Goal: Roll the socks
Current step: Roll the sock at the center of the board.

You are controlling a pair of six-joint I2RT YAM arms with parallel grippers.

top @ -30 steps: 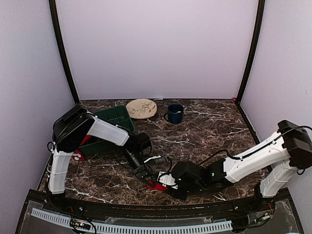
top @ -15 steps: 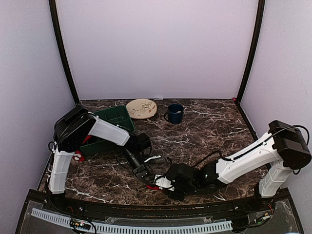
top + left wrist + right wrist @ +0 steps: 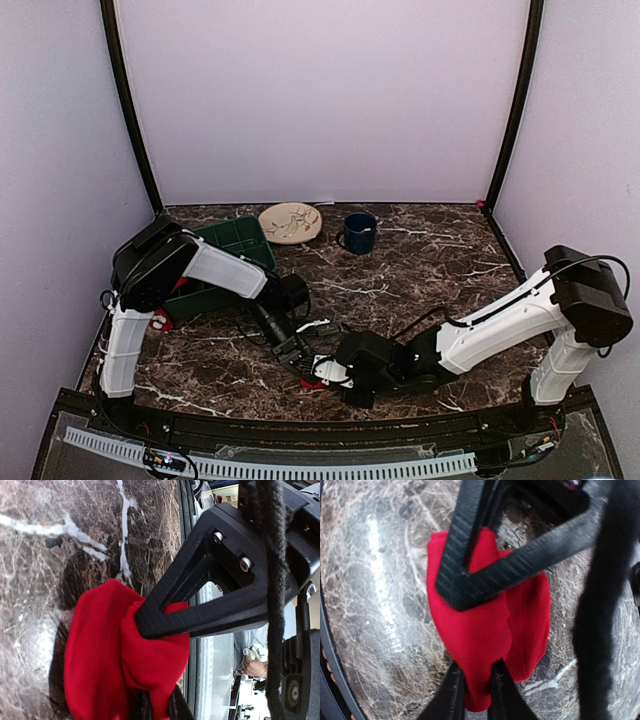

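At the table (image 3: 420, 270) edge, red sock (image 3: 312, 384) gripped from both sides

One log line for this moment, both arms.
left gripper: jaws shut on red sock | right gripper: jaws shut on red sock | red sock: bunched on table

white arm shells (image 3: 225, 268), black joints (image 3: 150, 265); left tool (image 3: 147, 665) black, triangular, screwed.

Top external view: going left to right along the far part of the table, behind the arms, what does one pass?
green bin → patterned plate → blue mug
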